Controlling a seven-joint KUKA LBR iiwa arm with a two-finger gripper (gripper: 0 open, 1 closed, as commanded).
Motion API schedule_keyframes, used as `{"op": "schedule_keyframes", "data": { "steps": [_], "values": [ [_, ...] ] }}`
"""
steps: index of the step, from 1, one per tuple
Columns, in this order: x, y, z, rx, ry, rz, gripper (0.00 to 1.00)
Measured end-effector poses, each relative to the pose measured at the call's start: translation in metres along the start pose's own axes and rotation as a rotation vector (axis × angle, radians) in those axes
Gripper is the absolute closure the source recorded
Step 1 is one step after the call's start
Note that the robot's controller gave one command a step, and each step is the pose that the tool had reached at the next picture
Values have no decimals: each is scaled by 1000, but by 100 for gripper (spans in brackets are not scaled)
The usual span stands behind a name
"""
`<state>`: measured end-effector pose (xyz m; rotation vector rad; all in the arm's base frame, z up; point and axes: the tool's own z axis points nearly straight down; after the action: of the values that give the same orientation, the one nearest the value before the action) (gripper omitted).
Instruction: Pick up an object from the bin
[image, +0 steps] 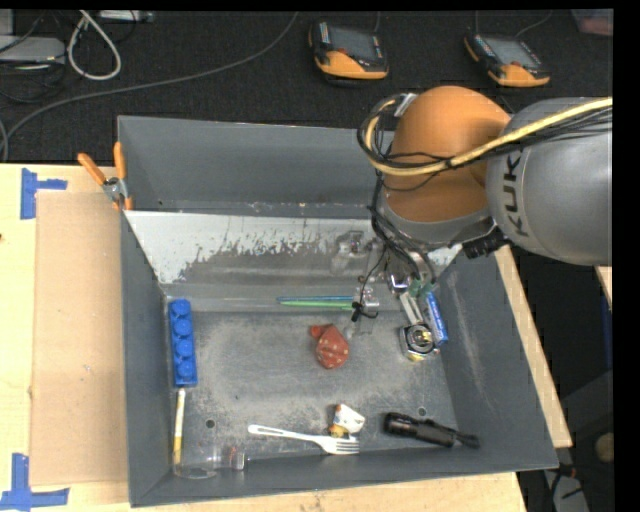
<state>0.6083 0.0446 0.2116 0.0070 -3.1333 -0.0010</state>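
while the gripper (367, 303) sits at one end of the thin green stick (315, 301) by the back wall of the grey metal bin (240, 170), nothing looks lifted yet; clenched or released, i cannot tell.

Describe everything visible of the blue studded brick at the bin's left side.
The blue brick is a long, narrow block, plastic by its look, with a row of round studs on top. It lies flat, studs up, on the bin floor beside the left wall, lengthwise along it. Nothing rests on it; a pale stick lies just past its near end, contact unclear.
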Motion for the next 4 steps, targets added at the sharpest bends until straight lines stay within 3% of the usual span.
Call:
{"op": "schedule_keyframes", "data": {
  "steps": [1, 2, 3, 4],
  "values": [
    [-1, 0, -5, 0, -8, 1, 0],
    [14, -19, 81, 0, -10, -30, 0],
    [19, -25, 124, -2, -6, 24, 0],
    [38, -24, 107, 0, -3, 10, 0]
  ]
}}
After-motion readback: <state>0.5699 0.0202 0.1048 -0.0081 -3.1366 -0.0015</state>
